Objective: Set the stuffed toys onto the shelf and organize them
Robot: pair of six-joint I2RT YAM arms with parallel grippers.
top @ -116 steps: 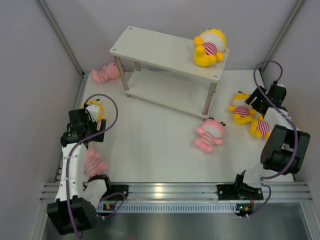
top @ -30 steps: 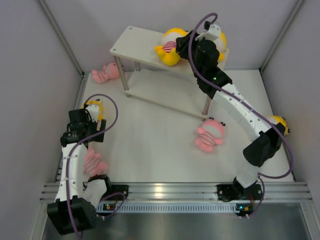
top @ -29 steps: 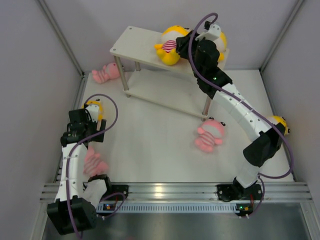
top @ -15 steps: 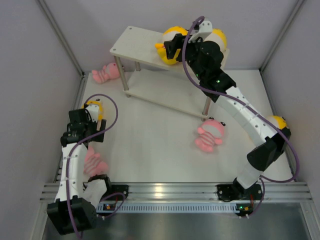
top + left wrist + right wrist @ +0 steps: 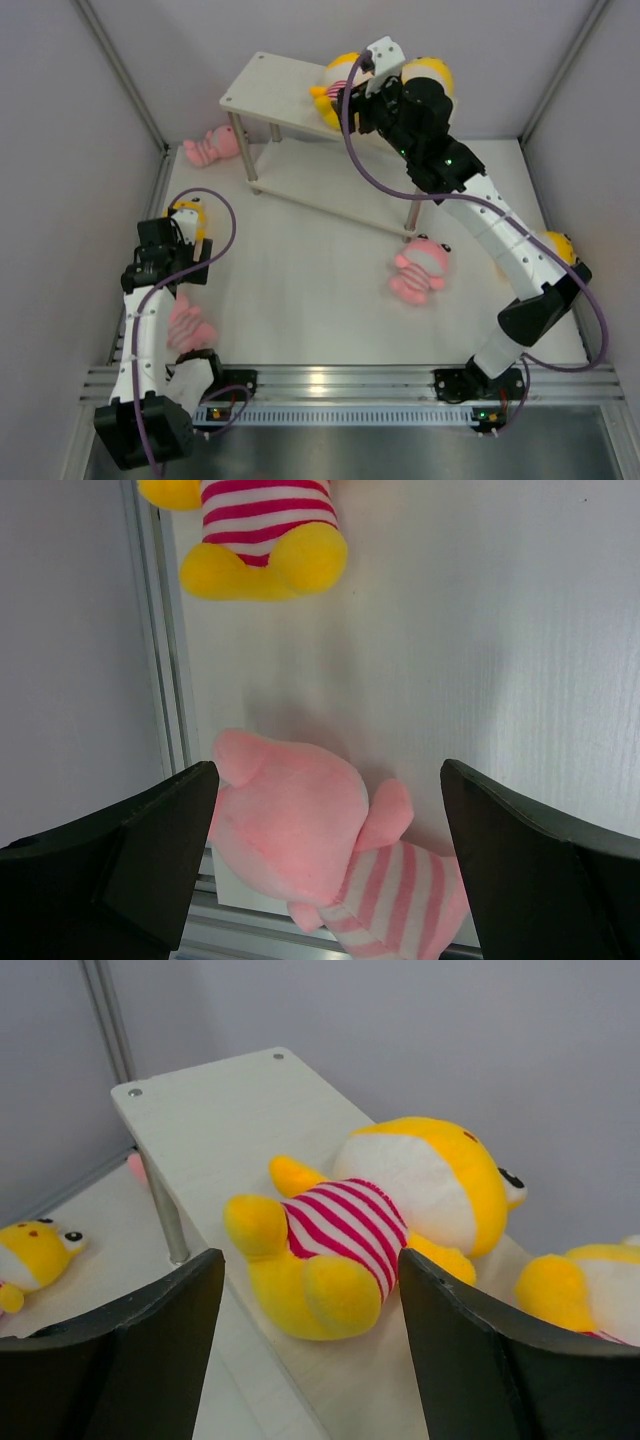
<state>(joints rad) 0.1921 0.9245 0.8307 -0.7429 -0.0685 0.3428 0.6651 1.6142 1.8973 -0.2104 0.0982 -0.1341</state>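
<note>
The right fingers (image 5: 110,1360) hang spread open just above the shelf's (image 5: 270,85) top board, where a yellow toy (image 5: 380,1225) lies belly up, with a 2nd yellow toy (image 5: 432,72) beside it at the board's right end. The left fingers (image 5: 130,870) are also open, over a pink toy (image 5: 300,830) on the bench (image 5: 300,300), near a 3rd yellow toy (image 5: 265,540). Another pink toy (image 5: 208,147) lies by the shelf's left leg, and 1 more (image 5: 420,270) lies mid-bench.

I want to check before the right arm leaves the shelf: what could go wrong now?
The yellow toy lies on its back, feet near the front edge of the shelf; the open right gripper, close by, could brush it off. A second yellow toy beside it could be nudged too.
</note>
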